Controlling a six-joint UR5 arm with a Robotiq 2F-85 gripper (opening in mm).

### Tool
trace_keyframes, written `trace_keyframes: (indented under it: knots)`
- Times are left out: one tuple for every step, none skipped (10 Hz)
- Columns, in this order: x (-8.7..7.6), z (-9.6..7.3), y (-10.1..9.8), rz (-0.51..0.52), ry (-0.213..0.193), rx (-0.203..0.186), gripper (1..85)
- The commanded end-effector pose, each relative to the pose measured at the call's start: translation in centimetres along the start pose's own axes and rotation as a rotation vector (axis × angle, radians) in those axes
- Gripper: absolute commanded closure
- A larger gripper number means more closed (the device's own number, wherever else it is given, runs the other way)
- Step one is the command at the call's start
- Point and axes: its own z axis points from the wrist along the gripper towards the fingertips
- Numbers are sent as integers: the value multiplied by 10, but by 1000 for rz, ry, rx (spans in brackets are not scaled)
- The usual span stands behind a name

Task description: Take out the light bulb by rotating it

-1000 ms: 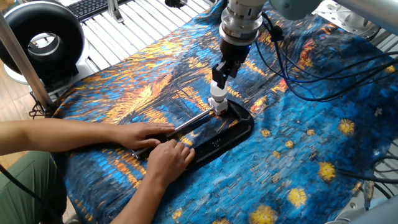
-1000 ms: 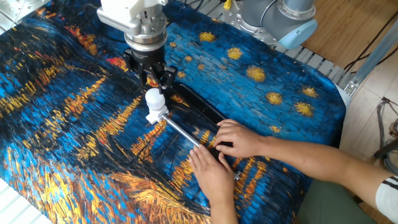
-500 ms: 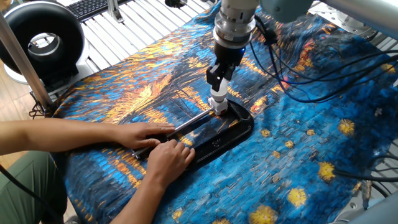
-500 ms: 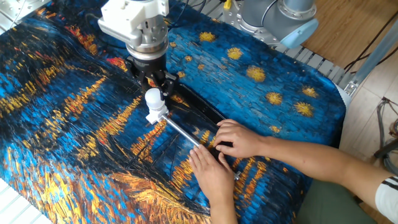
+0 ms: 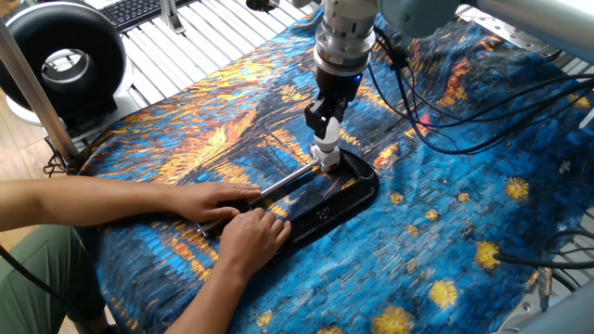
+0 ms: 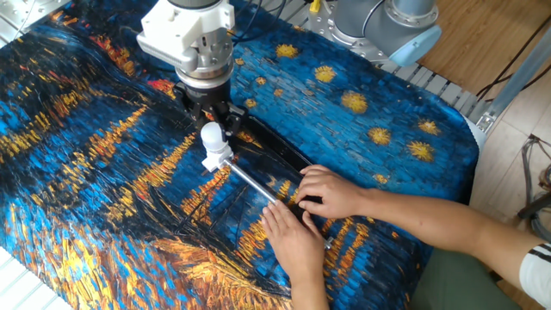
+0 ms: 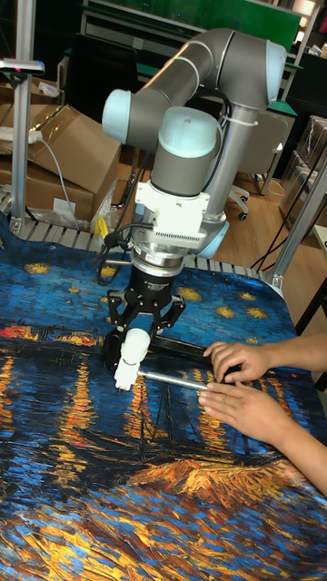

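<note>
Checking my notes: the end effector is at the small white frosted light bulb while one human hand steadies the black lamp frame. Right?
Not quite: two hands steady the black lamp frame, as the other fixed view shows. The end effector is indeed at the small white frosted light bulb.

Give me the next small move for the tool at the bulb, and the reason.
Probably close the tool on the light bulb before twisting: the fingers sit around the globe, but a firm grip is not clear. The bulb stands upright in its socket, and a person's hands steady the lamp.
</note>
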Motion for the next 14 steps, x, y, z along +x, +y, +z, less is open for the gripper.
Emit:
trace_keyframes:
  knots:
    - [-2, 3, 2, 12, -2, -16, 370]
    - [-1, 3, 1, 13, -1, -14, 390]
    - [0, 3, 0, 13, 2, -15, 423]
    - [0, 2, -1, 10, 5, -15, 440]
    - [1, 1, -1, 10, 8, -16, 457]
    - [1, 0, -1, 10, 10, -16, 480]
    - [1, 0, -2, 10, 10, -13, 513]
    - [0, 1, -2, 8, 9, -10, 543]
    - [-5, 2, -2, 20, -9, -9, 603]
    - [-6, 2, -1, 22, -13, -11, 613]
    - [-6, 2, 1, 25, -14, -9, 617]
    - [-7, 3, 2, 27, -17, -7, 620]
    - [-7, 2, 3, 27, -17, -9, 627]
    - [-8, 1, 3, 22, -17, -9, 633]
